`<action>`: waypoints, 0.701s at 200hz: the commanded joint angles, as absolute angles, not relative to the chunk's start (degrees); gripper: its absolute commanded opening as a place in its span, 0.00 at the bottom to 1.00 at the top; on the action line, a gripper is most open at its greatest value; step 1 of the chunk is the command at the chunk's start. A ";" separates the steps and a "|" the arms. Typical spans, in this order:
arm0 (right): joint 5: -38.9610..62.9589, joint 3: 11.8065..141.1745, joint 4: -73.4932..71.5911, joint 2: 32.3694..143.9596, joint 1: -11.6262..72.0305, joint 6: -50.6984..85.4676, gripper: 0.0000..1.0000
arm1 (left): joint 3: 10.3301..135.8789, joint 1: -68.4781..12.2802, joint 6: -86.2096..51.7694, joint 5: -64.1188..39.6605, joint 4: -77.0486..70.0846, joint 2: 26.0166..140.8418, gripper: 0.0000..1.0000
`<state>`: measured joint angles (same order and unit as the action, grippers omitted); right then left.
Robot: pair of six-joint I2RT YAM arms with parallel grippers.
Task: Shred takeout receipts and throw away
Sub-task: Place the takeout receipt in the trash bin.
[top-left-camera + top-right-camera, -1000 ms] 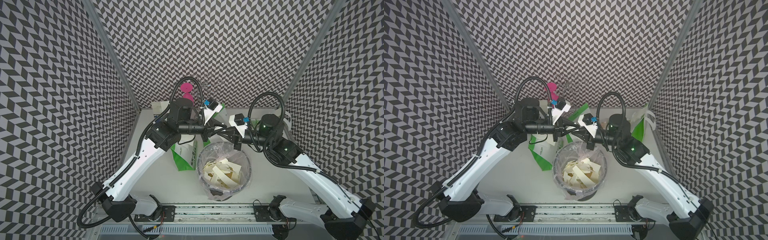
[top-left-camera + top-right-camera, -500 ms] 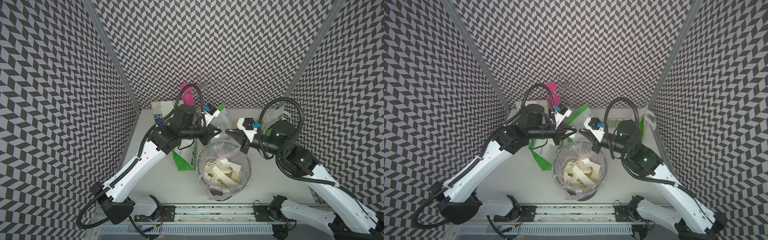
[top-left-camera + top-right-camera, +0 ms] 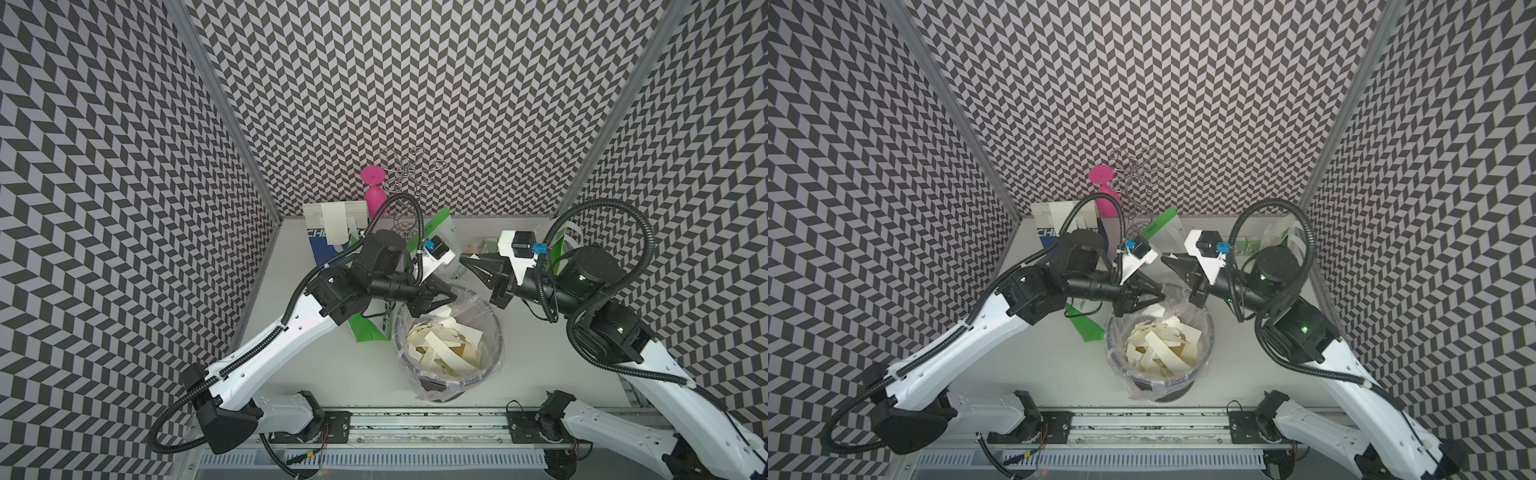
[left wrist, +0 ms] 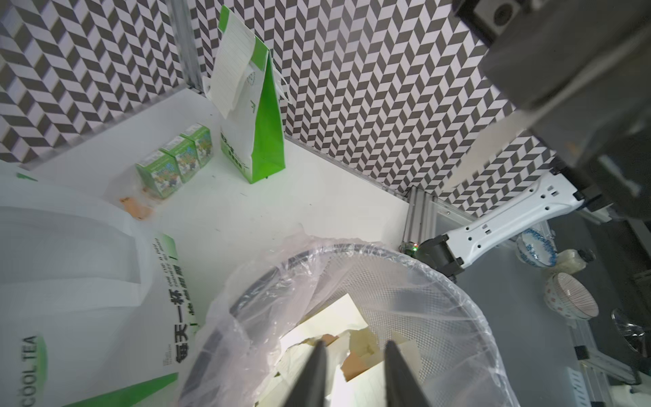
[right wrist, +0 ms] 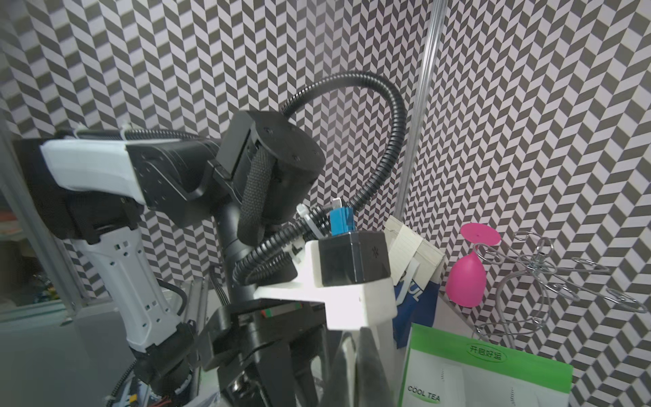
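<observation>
the left claw [image 4: 354,347] hangs over the far left rim of the bin [image 3: 498,328]. its fingers [image 4: 317,373] are apart with nothing between them. the bin has a clear liner and stands on the table [image 3: 353,374] near the middle of the front edge. cream scraps [image 3: 440,347] are heaped inside it, right below the spread fingers.

the right claw [image 3: 465,261] is held above the table just past the bin's far rim. it points at the left claw, and the two are apart. its jaws are pressed together. in the left wrist view a pale strip [image 4: 482,155] sticks out of them and slants down; the top views show only a small bit of it.

a green bag [image 4: 267,134] stands upright in the far right corner, with a whole receipt [image 4: 232,60] hanging down its face. a blue bag [image 3: 328,249] stands in the far left corner with slips [image 3: 336,224] stuck on its top.

juice boxes [image 4: 176,165] sit in a row by the far edge, near the green bag. a pink glass [image 3: 374,195] stands to the right of the blue bag.
</observation>
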<state>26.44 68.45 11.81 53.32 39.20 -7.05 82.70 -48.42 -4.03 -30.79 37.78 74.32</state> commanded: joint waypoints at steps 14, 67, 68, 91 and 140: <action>31.11 64.93 1.34 52.49 38.93 3.96 0.00 | 82.14 -48.45 -3.70 -31.18 33.16 71.26 0.59; 31.40 58.62 -13.23 51.03 38.94 19.59 0.00 | 75.15 -47.72 -9.84 -37.90 12.09 67.01 0.74; 31.34 58.58 -13.43 51.00 38.94 19.81 0.00 | 75.06 -47.68 -9.93 -38.07 11.89 67.04 0.74; 31.89 57.37 -17.22 50.63 38.94 24.29 0.00 | 73.71 -47.72 -10.52 -38.60 8.28 67.45 0.74; 33.49 54.68 -24.50 50.89 38.94 31.50 0.00 | 75.07 -47.38 -12.30 -42.71 3.32 70.40 0.66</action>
<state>32.45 55.55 -17.06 51.64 39.11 26.04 74.22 -47.83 -10.41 -38.98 9.21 69.58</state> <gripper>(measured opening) 0.047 0.684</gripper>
